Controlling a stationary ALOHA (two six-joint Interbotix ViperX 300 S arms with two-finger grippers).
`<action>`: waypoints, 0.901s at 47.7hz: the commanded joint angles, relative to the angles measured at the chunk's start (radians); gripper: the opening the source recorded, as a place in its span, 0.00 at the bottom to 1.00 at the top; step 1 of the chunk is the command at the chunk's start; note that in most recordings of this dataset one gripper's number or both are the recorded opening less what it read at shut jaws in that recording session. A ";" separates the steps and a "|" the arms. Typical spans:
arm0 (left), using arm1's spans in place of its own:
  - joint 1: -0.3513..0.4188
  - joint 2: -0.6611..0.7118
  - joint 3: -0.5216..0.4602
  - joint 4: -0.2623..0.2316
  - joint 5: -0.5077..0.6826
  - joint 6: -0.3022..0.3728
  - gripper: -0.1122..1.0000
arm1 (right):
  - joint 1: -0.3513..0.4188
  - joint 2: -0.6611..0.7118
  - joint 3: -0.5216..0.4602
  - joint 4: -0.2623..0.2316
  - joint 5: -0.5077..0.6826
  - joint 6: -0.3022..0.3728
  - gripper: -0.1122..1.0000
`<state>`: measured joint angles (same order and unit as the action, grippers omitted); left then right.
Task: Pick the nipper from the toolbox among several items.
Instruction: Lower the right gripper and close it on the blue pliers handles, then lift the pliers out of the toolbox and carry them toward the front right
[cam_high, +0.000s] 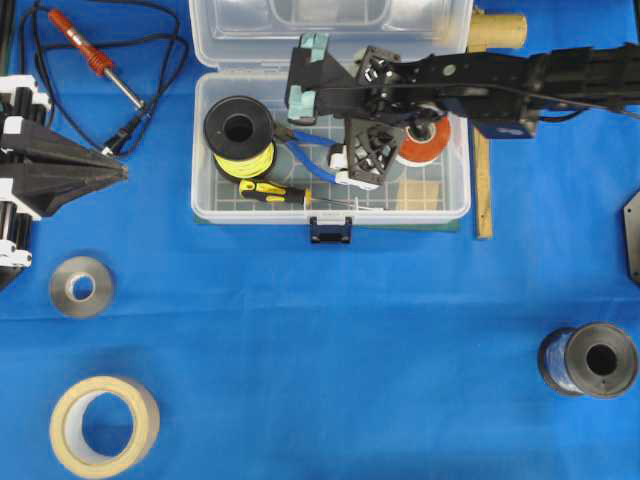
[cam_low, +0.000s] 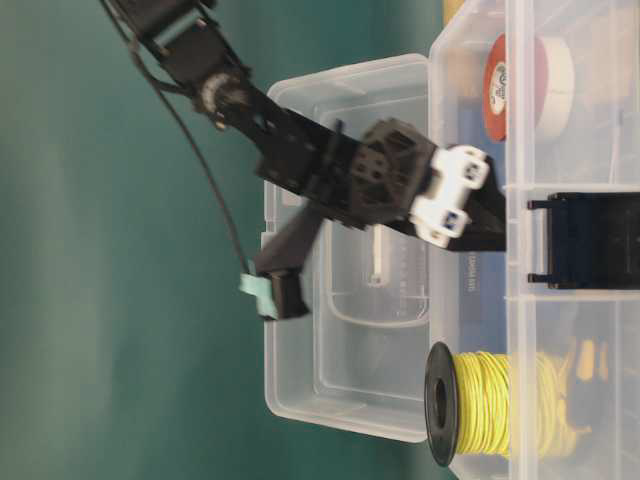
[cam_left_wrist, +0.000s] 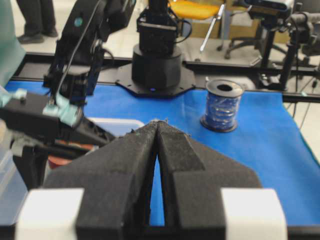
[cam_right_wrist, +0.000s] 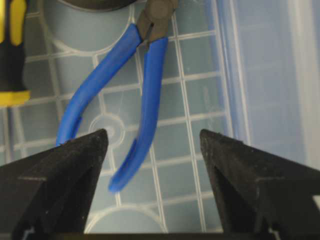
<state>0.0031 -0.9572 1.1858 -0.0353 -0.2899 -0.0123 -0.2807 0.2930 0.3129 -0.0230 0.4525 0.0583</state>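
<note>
A blue-covered table (cam_high: 330, 330) carries the open clear toolbox (cam_high: 455, 205), dark latch facing front, at its upper middle. A red-handled soldering iron (cam_high: 90, 55) with looped black cord (cam_high: 35, 60) lies at upper left. Below it sit a small grey tape roll (cam_high: 81, 287) and, nearer the front edge, a larger beige masking-tape roll (cam_high: 103, 425). A spool of blue wire (cam_high: 588, 361) stands at lower right, well apart from the box. A wooden strip (cam_high: 483, 190) lies along the toolbox's right side.
</note>
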 joint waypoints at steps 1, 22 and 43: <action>0.000 0.006 -0.009 -0.002 -0.003 -0.002 0.10 | -0.003 -0.002 -0.028 -0.003 -0.012 -0.003 0.77; 0.000 0.006 -0.009 -0.002 -0.003 -0.002 0.10 | -0.002 0.018 -0.025 -0.009 -0.014 -0.014 0.22; 0.000 0.005 -0.009 -0.002 0.003 -0.003 0.10 | -0.002 -0.296 0.035 -0.011 0.028 -0.003 0.22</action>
<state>0.0031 -0.9572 1.1858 -0.0353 -0.2853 -0.0138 -0.2853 0.1043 0.3497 -0.0337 0.4709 0.0537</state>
